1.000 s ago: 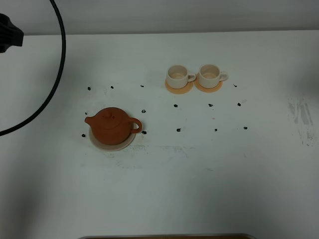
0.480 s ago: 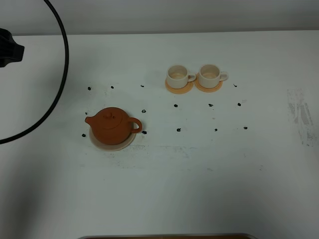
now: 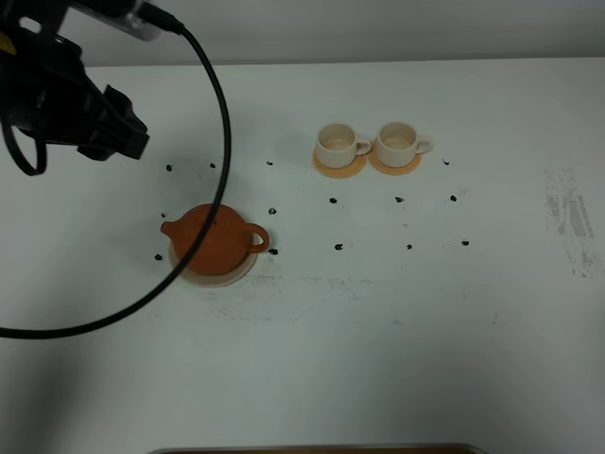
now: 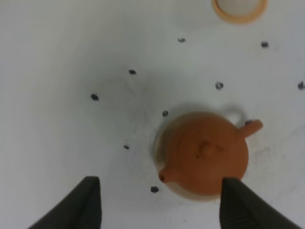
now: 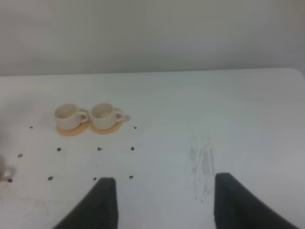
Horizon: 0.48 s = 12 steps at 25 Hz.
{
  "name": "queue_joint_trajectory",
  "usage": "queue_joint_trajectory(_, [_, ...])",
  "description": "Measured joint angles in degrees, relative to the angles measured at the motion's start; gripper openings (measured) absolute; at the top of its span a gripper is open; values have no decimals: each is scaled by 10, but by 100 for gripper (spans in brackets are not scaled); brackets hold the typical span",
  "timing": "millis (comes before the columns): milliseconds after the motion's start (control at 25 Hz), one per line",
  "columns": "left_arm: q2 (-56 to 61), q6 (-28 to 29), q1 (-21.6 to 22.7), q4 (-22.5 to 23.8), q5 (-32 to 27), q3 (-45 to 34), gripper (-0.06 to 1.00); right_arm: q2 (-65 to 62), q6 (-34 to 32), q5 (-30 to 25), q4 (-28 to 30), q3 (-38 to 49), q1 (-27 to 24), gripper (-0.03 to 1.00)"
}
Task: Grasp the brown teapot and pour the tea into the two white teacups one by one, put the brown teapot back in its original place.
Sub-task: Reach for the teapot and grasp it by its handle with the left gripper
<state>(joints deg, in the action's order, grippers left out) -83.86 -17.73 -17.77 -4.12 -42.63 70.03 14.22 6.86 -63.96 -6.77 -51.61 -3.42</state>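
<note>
The brown teapot is seen on its pale coaster toward the tabletop's left edge, not yet grabbed. The left hand is held spread and empty, aimed at it. Both white teacups look unfilled.

No readable text, label or number shows anywhere.

The two white teacups stand side by side on small orange coasters, nearer the white table's wall-side edge. Rows of black dots lie beside them. The right gripper hovers, jaws wide apart, near a grey scuff.
</note>
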Motion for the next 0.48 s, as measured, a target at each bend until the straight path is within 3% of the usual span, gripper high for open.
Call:
queue_joint_trajectory(160, [-31,-5,-27,20,5,0,56,-26,-7,0,5,26,0,48])
queue_joint_trajectory(480, [-60,-31,-31,33,23,0,56,-64,-32,14,18,170,0,48])
